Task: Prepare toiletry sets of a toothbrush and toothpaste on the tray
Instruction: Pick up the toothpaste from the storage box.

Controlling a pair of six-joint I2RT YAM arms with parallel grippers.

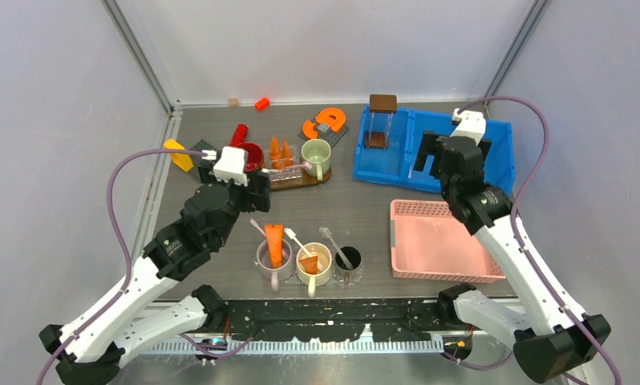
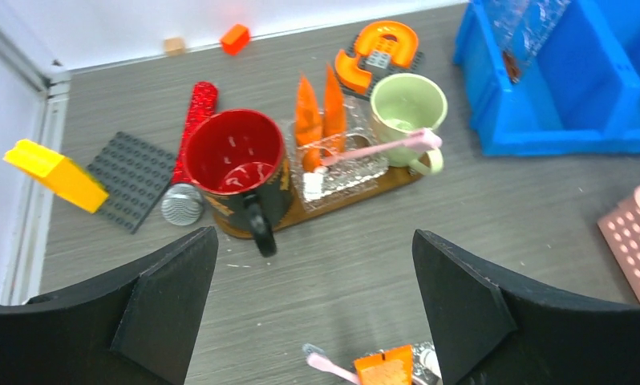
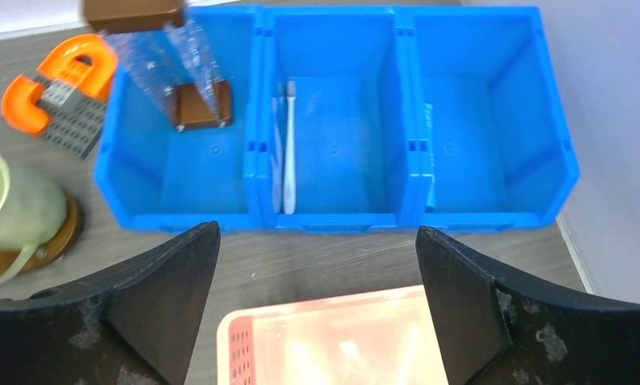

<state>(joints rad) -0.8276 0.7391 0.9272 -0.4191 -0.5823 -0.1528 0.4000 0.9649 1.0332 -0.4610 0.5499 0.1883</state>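
Hanging the right gripper (image 3: 317,233) at the near wall of the blue bin (image 3: 477,216), fingers spread wide and pinching nothing, looking down on a white toothbrush (image 3: 289,144) lying lengthwise against the left divider of the middle compartment. Hovering the left gripper (image 2: 313,241) short of the brown wooden tray (image 2: 381,186), also spread and empty. Seeing the toothpaste (image 2: 305,112) there: two orange tubes standing taper-up in a clear glass holder (image 2: 349,164) between a red mug (image 2: 232,152) and a green mug (image 2: 409,100), with one pink toothbrush (image 2: 381,146) lying across holder and green mug. Noting more tubes and brushes in mugs (image 1: 273,261) near the arm bases.

Counting two tubes against one brush on that tray, probably wanting a second brush, with the white one the likely pick. Doing it well: dropping straight into the middle compartment, turning the fingers across the handle, closing near mid-length to stop it swinging, then lifting above the rim before travelling.

Minding the divider: room for a finger on the open side only, so perhaps nudging the brush away first. Steering clear of the clear box with a brown lid (image 3: 176,64) in the left compartment. Finding open table between bin and wooden tray, with the pink perforated tray (image 1: 437,241) just near of the bin.
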